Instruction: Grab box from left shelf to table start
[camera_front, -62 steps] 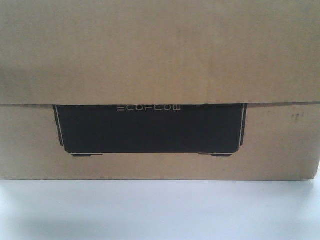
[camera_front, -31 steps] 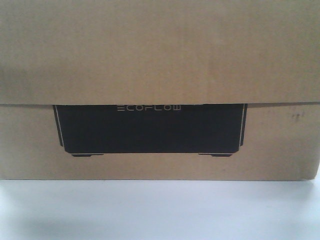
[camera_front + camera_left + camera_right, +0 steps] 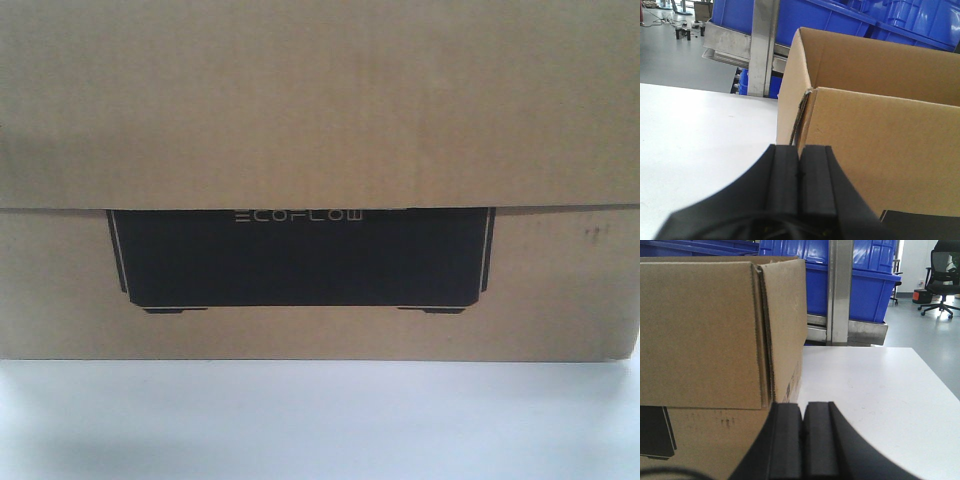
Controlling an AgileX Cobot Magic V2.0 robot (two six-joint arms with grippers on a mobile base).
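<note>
Box (image 3: 320, 120) rests flat on the white table (image 3: 320, 420) with the shelf (image 3: 762, 45) at 12 o'clock behind it, and left tool (image 3: 800, 182) and right tool (image 3: 802, 440) have pads pressed together on nothing, probably because the placing is finished.

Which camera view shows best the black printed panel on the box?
The front view: the whole black panel on the box faces it. Each wrist view catches only a corner of it, at the picture's edge.
</note>
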